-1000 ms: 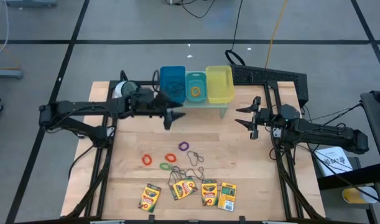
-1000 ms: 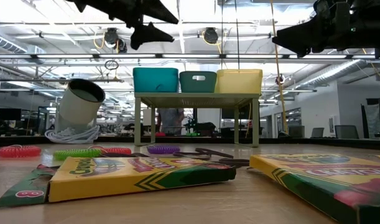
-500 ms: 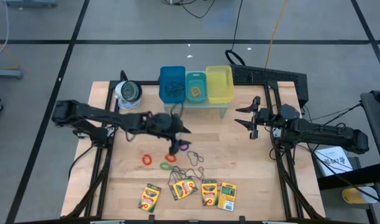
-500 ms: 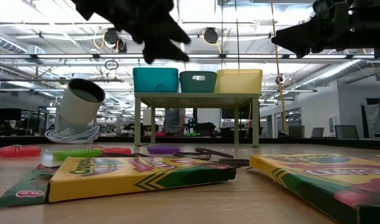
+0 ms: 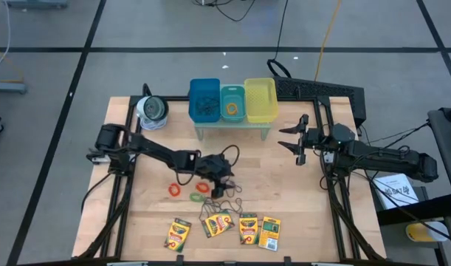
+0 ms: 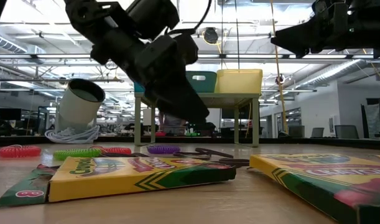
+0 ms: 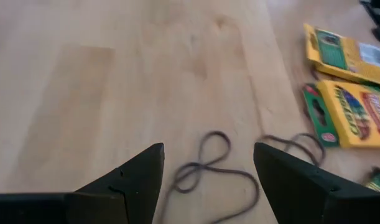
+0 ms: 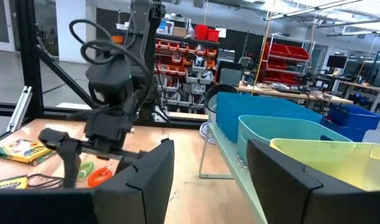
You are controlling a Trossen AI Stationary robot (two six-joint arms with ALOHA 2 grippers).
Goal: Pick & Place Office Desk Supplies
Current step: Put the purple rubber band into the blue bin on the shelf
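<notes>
- I have the left gripper (image 5: 220,181) low over the middle of the table, fingers spread apart, nothing between them; in the left wrist view a wiry loop (image 7: 209,168) lies on the wood just ahead of the fingertips.
- The right gripper (image 5: 297,140) hangs near the right edge, jaws apart and empty, waiting.
- Done, as far as I can judge: the teal bin (image 5: 232,103) holds an orange ring, and the blue bin (image 5: 204,100) holds dark items I cannot identify. The yellow bin (image 5: 260,99) looks empty.
- Left to do: the red ring band (image 5: 174,190), green ring band (image 5: 196,197) and orange ring band (image 5: 202,187) sit on the table left of the left gripper; the purple ring band is hidden by it.
- Four crayon boxes (image 5: 224,224) lie untouched in a row near the front edge, with more loops just behind them.
- My judgement: the task is in its early part; most supplies remain on the table.
</notes>
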